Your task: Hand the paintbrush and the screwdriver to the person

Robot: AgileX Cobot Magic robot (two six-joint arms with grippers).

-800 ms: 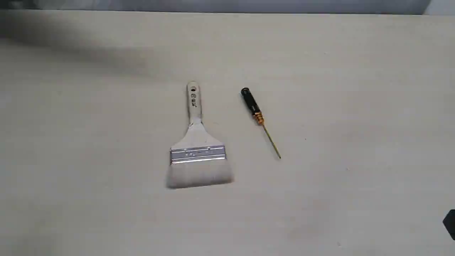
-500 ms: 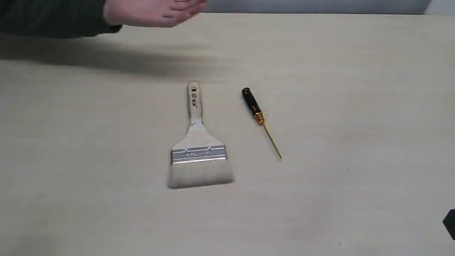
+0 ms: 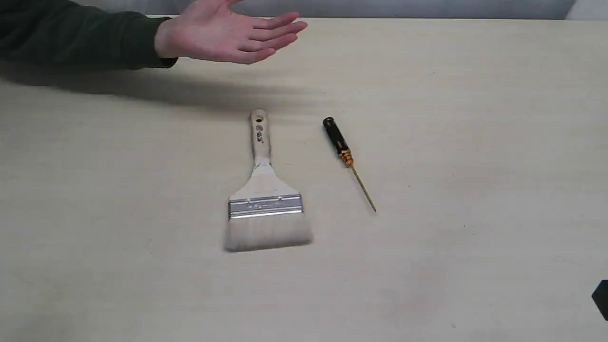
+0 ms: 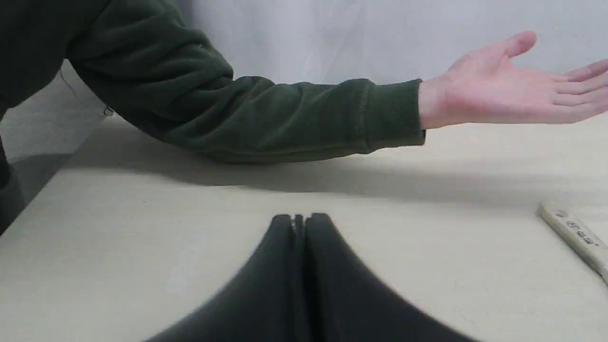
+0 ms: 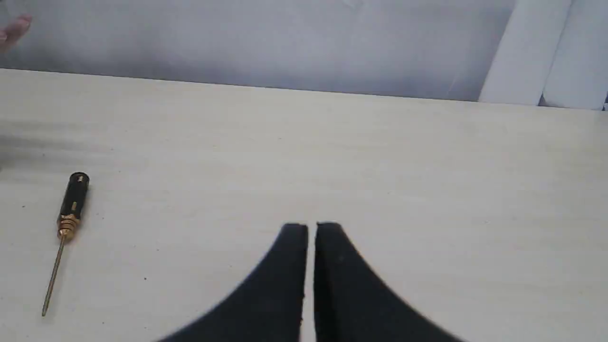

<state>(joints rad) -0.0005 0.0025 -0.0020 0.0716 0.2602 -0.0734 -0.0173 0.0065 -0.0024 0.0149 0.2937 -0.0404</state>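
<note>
The paintbrush lies flat mid-table, cream handle pointing to the far edge, whitish bristles toward the near side. To its right lies the screwdriver, black handle far, thin gold shaft near. The person's hand hovers palm up over the far left of the table, dark green sleeve behind it. My left gripper is shut and holds nothing; the hand and the paintbrush's handle end show beyond it. My right gripper is shut with only a thin slit, nothing in it, and the screwdriver lies off to its side.
The pale wooden table ends at a grey wall at the back. A black arm part pokes in at the lower right edge of the exterior view. White panels stand behind the table's far right.
The person's hand has come in from the far left and now reaches out palm up over the table. The brush, the screwdriver and both arms have not moved.
</note>
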